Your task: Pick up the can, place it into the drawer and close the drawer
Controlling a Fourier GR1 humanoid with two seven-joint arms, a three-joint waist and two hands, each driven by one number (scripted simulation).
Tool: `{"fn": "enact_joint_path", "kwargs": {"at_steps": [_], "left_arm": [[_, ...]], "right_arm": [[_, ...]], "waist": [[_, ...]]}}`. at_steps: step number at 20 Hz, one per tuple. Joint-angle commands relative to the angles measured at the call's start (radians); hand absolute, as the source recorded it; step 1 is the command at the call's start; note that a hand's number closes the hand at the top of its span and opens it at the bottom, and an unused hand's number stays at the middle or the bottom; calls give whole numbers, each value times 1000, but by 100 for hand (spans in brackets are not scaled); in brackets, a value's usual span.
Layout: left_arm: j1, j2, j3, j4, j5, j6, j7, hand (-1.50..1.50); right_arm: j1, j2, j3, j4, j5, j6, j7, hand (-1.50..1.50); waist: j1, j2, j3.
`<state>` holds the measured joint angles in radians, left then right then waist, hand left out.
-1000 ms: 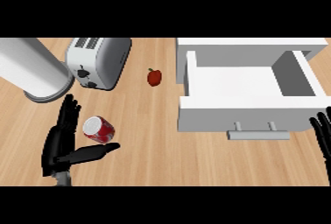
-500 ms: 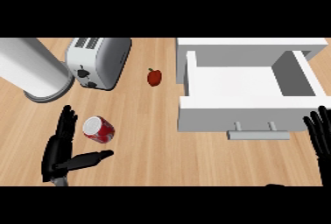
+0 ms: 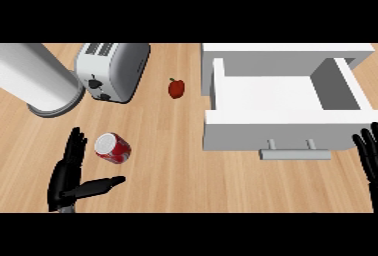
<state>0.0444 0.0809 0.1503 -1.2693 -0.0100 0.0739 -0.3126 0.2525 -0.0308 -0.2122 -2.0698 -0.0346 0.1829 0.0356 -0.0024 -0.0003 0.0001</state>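
red-and-white metal can [image 3: 113, 148] standing upright on wooden table [image 3: 170, 175], well left of open white drawer [image 3: 284, 100] | likely light, rigid, smooth, prone to rolling | best taken across curved sides | left robot hand [image 3: 70, 175] spread just beside can, not touching | right robot hand [image 3: 367, 156] open, resting at right edge

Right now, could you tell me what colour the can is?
The can is red with a silvery top, seen in the head view.

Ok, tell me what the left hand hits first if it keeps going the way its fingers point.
Probably the cylinder; the left hand points up the counter, passing left of the can. Height unclear.
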Motion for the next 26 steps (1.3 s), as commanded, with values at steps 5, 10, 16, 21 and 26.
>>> {"fn": "enact_joint_path", "kwargs": {"at_steps": [5,10,16,21,26], "left_arm": [[-50,25,52,134,48,-25,-39,-150],[-118,31,51,236,32,-13,-81,-150],[-96,7,29,210,49,-7,-100,-150],[-196,19,46,380,43,11,-165,-150],[-281,57,66,411,70,-3,-107,-150]], "right_arm": [[-16,-1,-14,-17,-16,5,17,-150],[59,10,-37,6,-24,49,-78,-150],[50,4,-37,-69,-41,54,35,-150],[15,30,28,-12,34,-2,-32,-150],[10,16,-7,-120,-30,22,106,-150]], "waist": [[0,0,0],[-3,0,0],[0,-1,0],[-2,0,0],[-3,0,0]]}}
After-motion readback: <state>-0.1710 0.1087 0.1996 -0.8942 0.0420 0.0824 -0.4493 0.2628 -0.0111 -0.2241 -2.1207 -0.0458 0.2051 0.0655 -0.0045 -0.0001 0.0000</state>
